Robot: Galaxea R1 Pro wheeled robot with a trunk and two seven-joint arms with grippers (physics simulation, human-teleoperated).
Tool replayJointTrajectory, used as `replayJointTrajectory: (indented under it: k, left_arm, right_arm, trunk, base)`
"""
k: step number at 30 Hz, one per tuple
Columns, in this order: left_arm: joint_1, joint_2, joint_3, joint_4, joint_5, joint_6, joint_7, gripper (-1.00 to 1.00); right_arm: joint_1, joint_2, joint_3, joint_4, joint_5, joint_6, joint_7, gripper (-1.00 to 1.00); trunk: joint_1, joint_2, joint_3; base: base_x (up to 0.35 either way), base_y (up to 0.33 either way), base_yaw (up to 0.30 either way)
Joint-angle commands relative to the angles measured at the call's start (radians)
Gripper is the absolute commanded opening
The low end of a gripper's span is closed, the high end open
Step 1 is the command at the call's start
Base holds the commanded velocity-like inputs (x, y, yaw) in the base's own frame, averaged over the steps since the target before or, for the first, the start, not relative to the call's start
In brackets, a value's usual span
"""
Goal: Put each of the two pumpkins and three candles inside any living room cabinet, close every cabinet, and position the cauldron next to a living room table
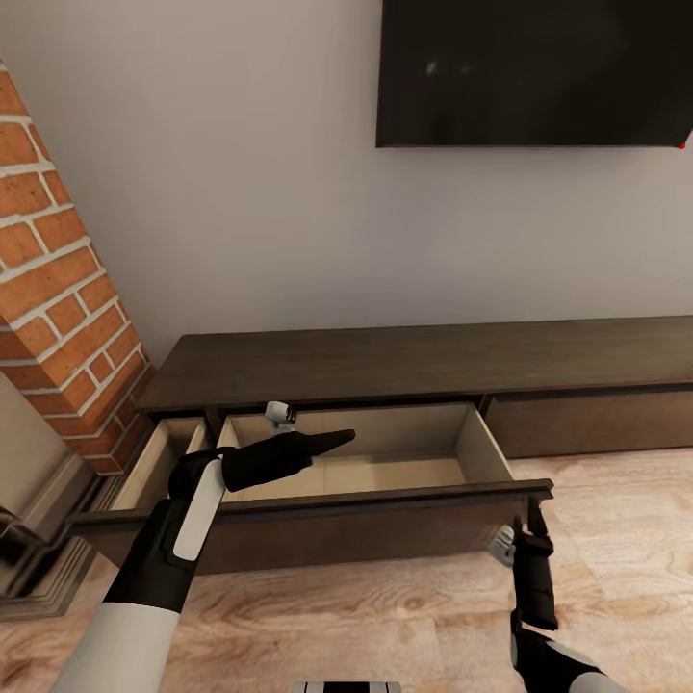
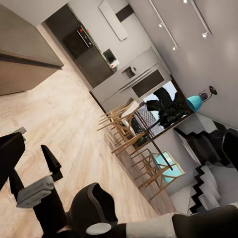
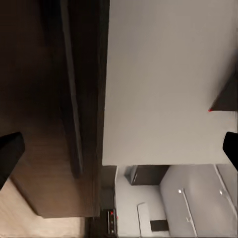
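Observation:
The cabinet [image 1: 414,361] is a long low dark-brown unit against the wall. Its left-end drawer [image 1: 385,474] is pulled out, and the pale beige inside that shows is bare. My left gripper [image 1: 337,441] hovers over that drawer, pointing right, open with nothing in it. My right gripper [image 1: 527,527] stands just in front of the drawer front's right corner, fingers up and wide open, holding nothing. Its fingertips [image 3: 10,153] show far apart in the right wrist view. The pumpkins, candles and cauldron are out of view.
A narrow box [image 1: 159,462] at the cabinet's left end is part of the same open drawer, beside the brick fireplace [image 1: 58,318]. A dark TV [image 1: 534,72] hangs on the wall above. Wood floor [image 1: 385,616] lies in front. A dining table with chairs [image 2: 134,134] stands far behind.

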Motion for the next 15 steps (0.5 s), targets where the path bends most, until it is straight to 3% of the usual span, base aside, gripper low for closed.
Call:
replayJointTrajectory:
  k: [1, 2, 3, 4, 8, 10, 12, 13, 15]
  left_arm:
    - [0.0, 0.0, 0.0, 0.0, 0.0, 0.0, 0.0, 1.0]
    - [0.0, 0.0, 0.0, 0.0, 0.0, 0.0, 0.0, 1.0]
    - [0.0, 0.0, 0.0, 0.0, 0.0, 0.0, 0.0, 1.0]
    - [0.0, 0.001, 0.0, 0.0, 0.0, 0.0, 0.0, 1.0]
    - [0.0, 0.0, 0.0, 0.0, 0.0, 0.0, 0.0, 1.0]
    - [0.0, 0.0, 0.0, 0.0, 0.0, 0.0, 0.0, 1.0]
    - [0.0, -0.001, 0.0, 0.001, 0.0, 0.0, 0.001, 1.0]
    - [0.0, -0.002, 0.0, 0.001, -0.001, 0.0, 0.001, 1.0]
    - [0.0, -0.003, 0.0, 0.002, -0.001, 0.0, 0.001, 1.0]
  right_arm:
    - [0.0, -0.036, 0.002, 0.0, -0.001, 0.0, 0.008, 1.0]
    - [0.0, -0.046, 0.002, 0.0, -0.001, 0.0, 0.012, 1.0]
    - [0.0, -0.094, 0.0, 0.0, -0.014, -0.001, 0.036, 1.0]
    - [0.0, -0.121, -0.006, 0.0, -0.029, -0.001, 0.055, 1.0]
    - [0.0, -0.254, -0.053, -0.005, -0.138, -0.043, 0.15, 1.0]
    - [0.0, -0.298, -0.063, -0.013, -0.177, -0.083, 0.186, 1.0]
    - [0.0, -0.361, -0.071, -0.028, -0.245, -0.119, 0.246, 1.0]
    - [0.0, -0.404, -0.088, -0.045, -0.309, -0.132, 0.291, 1.0]
    - [0.0, -0.461, -0.135, -0.089, -0.415, -0.14, 0.356, 1.0]
  trunk:
    - [0.0, 0.0, 0.0]
    - [0.0, 0.0, 0.0]
    - [0.0, 0.0, 0.0]
    - [0.0, 0.0, 0.0]
    - [0.0, 0.0, 0.0]
    - [0.0, 0.0, 0.0]
    - [0.0, 0.0, 0.0]
    - [0.0, 0.0, 0.0]
    - [0.0, 0.0, 0.0]
  base:
    - [0.0, 0.0, 0.0]
    - [0.0, 0.0, 0.0]
    - [0.0, 0.0, 0.0]
    - [0.0, 0.0, 0.0]
    - [0.0, 0.0, 0.0]
    - [0.0, 0.0, 0.0]
    - [0.0, 0.0, 0.0]
    - [0.0, 0.0, 0.0]
    - [0.0, 0.0, 0.0]
